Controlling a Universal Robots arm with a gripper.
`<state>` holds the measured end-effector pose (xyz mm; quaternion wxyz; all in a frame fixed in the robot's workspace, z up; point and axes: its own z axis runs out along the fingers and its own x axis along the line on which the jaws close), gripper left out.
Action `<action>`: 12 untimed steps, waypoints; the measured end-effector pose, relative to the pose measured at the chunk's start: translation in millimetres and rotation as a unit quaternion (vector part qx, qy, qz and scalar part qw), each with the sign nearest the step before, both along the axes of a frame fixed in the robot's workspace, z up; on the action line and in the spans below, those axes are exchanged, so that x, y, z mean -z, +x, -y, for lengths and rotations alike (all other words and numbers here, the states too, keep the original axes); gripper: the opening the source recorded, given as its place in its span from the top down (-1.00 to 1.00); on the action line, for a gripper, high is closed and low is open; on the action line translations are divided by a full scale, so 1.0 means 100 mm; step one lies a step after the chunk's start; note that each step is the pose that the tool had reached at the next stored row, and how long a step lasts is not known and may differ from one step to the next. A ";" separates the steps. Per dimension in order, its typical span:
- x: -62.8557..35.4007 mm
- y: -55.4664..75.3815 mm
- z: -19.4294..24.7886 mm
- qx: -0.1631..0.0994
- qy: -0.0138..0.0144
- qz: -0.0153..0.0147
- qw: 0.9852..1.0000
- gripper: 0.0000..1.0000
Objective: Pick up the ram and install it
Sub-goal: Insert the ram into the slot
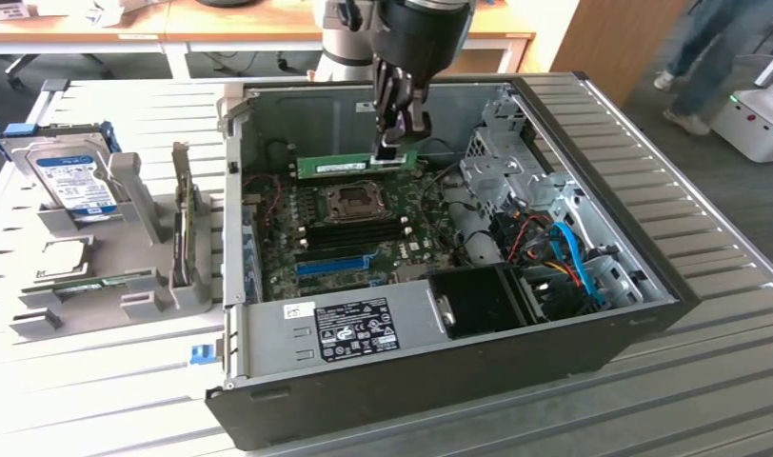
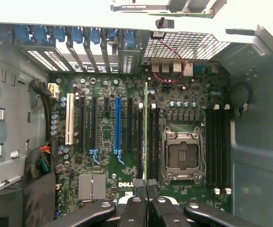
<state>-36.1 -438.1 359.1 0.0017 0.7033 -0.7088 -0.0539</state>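
Holding the ram [image 1: 348, 165] [image 2: 146, 127] in the pincer [image 1: 389, 152] [image 2: 145, 185], pinched tight on one end of the stick's upper edge, inside the open computer case [image 1: 641, 190] in the middle of the worktop [image 1: 704, 390]. Hanging level and on edge over the motherboard [image 1: 400, 249] [image 2: 103, 146] toward the case's far wall, lined up with the black memory slots just beside the processor socket [image 1: 357, 200] [image 2: 181, 156]; can't tell if touching a slot. Near the worktop's edge on the exterior view's left: hard drive [image 1: 75, 176] upright in a grey rack [image 1: 139, 195].
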 end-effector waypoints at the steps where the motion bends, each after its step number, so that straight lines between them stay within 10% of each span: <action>1: 0.012 0.00 0.000 0.000 0.000 0.000 1.000 0.76; 12: 0.151 0.00 0.000 0.000 0.000 0.000 1.000 0.76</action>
